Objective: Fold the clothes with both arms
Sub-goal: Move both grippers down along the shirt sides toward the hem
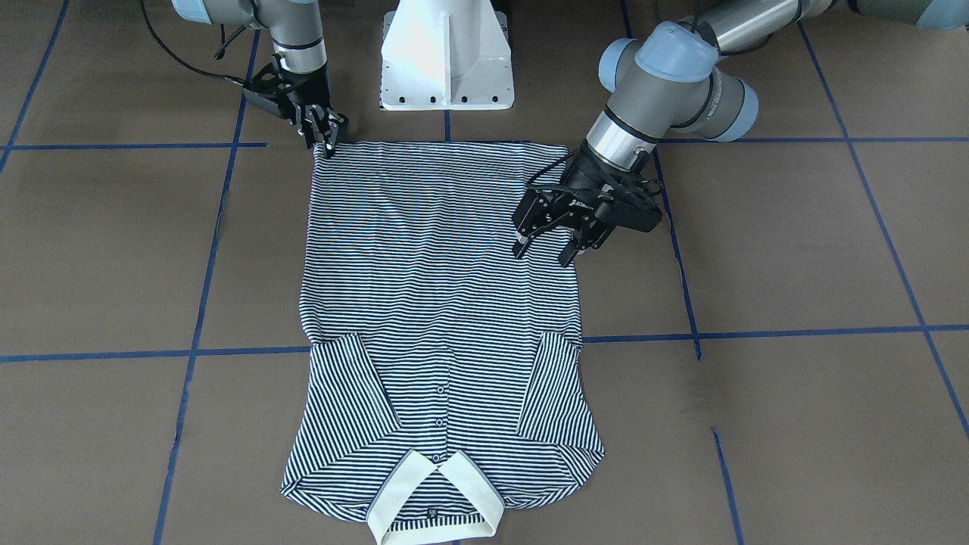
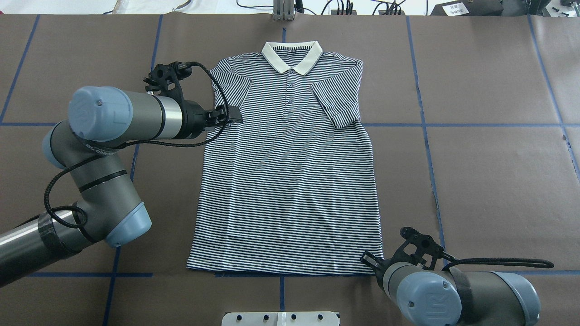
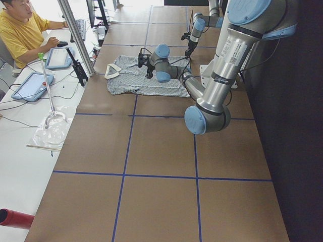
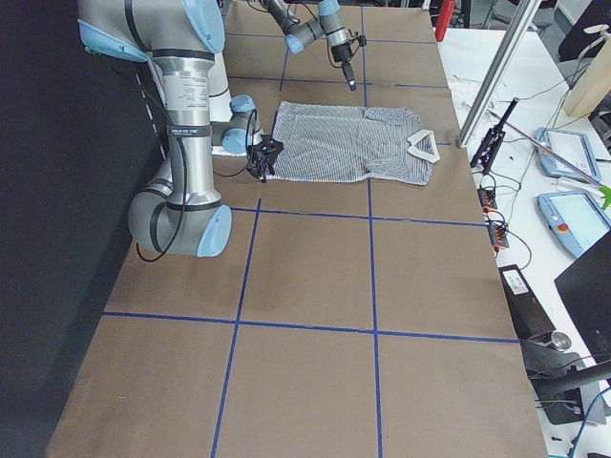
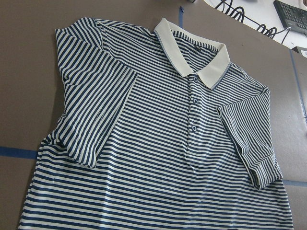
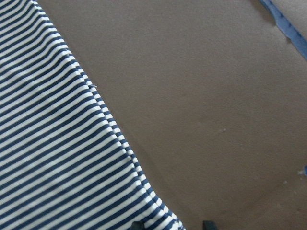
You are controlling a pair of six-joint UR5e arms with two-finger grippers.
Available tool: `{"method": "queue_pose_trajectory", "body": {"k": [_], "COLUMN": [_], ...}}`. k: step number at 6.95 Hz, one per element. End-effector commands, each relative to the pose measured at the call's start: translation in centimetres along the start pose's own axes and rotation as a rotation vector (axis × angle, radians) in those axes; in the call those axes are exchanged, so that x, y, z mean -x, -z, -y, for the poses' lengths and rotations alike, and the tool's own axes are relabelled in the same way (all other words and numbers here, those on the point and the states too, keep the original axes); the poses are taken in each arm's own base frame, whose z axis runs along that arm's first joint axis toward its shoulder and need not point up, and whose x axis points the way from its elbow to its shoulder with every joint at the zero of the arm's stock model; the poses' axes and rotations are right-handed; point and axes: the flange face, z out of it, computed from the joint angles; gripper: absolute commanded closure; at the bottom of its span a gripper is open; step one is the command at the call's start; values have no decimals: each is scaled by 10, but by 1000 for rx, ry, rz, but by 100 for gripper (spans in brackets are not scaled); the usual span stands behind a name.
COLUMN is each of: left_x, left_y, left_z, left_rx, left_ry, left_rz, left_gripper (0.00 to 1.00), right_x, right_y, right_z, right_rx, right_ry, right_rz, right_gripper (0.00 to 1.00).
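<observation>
The brown worktop (image 2: 476, 181) carries 1 striped shirt (image 2: 290, 181), spread flat and front up just beyond the white base (image 1: 447, 60). Its long axis runs straight away from that base, with the hem on the edge nearest the base and the cream collar (image 2: 292, 56) at the end farthest from it. The 2 sleeves (image 2: 337, 102) are turned in over the chest.

The left arm (image 2: 118, 117) reaches across its own side of the shirt, well out from the base; the right arm (image 2: 430, 299) sits low and close to the base.

The left claw (image 1: 543, 257) hangs raised over the shirt's side edge, about halfway out from the base, with its jaws spread and nothing in them; its wrist view looks down on the collar and both sleeves, so it is clear of the cloth.

The right claw (image 1: 327, 144) is down at the hem corner on its own side, the corner nearest the base. In its wrist view the fingertips (image 6: 136, 224) stand apart with that corner lying between them and bare worktop showing beside the cloth; so it is parted, not yet pinching.

The relation that matters: the 2 claws are not level along the shirt's long axis. The right one is already on the hem line; the left one lies farther from the base than the matching hem corner. If the next move is to carry the hem toward the collar, my judgement is that the left claw must first come back toward the base and drop onto its own corner; lifting from 1 corner alone would likely drag the shirt askew.
</observation>
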Motion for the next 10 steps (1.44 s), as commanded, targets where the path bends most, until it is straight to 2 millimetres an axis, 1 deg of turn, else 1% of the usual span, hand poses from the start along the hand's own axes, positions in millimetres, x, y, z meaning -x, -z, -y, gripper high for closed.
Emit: {"method": "queue_pose_trajectory", "body": {"k": [1,2,3,4,5,6,7,8,9,10], "left_x": [2,3,4,-1,-19,-21,21,33,48,67], "left_y": [3,4,5,6,5,14,25,24,20,21], "left_z": [-1,-2,-3,-11,-61,-114,-158,-195,-220,-233], "left_rx": [1,3,3,16,67,101,153,182,183,190], "left_ry": [1,2,4,30,84,95,155,189,168,173], "left_rz": [0,0,0,21,113,205,271,304,341,377], "left_gripper": [16,16,13,13,13,13,21,22,22,22], "right_x": [4,6,10,17,14,14,16,15,12,12], "right_y": [7,7,15,40,45,45,46,46,42,40], "right_z": [-2,2,8,14,16,15,14,14,15,15], "right_rx": [10,5,5,26,25,29,37,37,31,29], "right_ry": [-1,-7,-18,-32,-33,-30,-31,-29,-29,-28], "right_rz": [13,15,31,75,80,78,80,77,70,66], "right_gripper": [100,100,100,100,100,100,100,100,100,100]}}
